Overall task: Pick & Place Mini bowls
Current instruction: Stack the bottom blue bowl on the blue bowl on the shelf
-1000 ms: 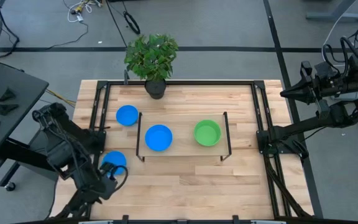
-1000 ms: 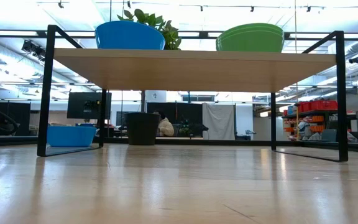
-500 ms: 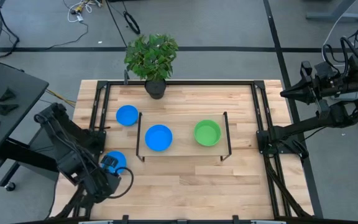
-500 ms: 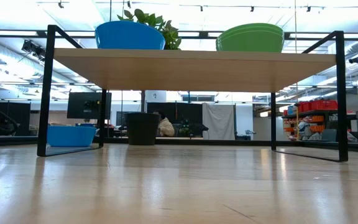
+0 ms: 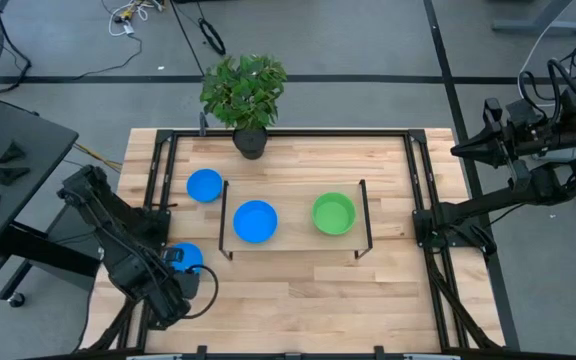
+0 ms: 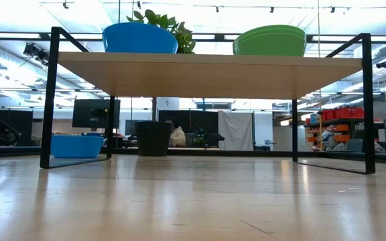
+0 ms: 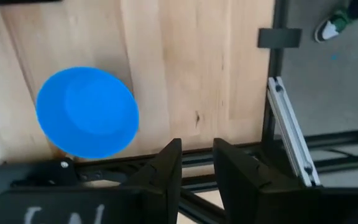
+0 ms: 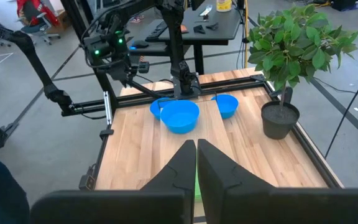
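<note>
the left gripper (image 7: 197, 163), jaws narrowly parted and holding nothing, is hovering just beside the nearest blue bowl (image 5: 184, 258), while the shut right gripper (image 8: 196, 163) is waiting far off.

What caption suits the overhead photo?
Blue bowl and green bowl on a small rack; two blue bowls on the table.

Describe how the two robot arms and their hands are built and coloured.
Both arms are black, jointed tubes. The left hand has two blocky matte-black fingers and white lettering on its body. The right hand has two tapered black fingers. Black cables loop around the right arm.
</note>
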Controlling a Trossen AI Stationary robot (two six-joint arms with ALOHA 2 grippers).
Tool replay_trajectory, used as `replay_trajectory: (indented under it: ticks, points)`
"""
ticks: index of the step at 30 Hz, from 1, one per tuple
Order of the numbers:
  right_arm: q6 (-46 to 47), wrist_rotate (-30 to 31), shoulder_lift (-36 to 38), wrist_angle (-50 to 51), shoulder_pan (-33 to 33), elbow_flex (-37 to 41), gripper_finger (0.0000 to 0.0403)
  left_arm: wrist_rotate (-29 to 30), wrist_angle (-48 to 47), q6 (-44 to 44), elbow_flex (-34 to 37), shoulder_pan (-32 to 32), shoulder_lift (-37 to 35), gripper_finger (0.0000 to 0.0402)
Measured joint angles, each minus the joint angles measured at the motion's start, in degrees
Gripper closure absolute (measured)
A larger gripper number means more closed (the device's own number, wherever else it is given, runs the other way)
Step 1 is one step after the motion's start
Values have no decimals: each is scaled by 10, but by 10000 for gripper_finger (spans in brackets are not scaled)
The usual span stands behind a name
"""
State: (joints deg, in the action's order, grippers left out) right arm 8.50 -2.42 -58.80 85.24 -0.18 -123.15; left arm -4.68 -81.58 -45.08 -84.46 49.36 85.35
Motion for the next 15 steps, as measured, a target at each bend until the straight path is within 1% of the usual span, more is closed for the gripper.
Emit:
replay_trajectory:
  ticks: [6,9,12,15]
  points:
    - [0,0,0,0,0,0,382,0,25,-52,36,0,0,305]
    - [0,0,0,0,0,0,382,-4,31,-64,52,-1,0,299]
    - [0,0,0,0,0,0,382,-3,34,-68,71,-1,-3,277]
    - [0,0,0,0,0,0,382,-2,51,-65,101,-1,-11,246]
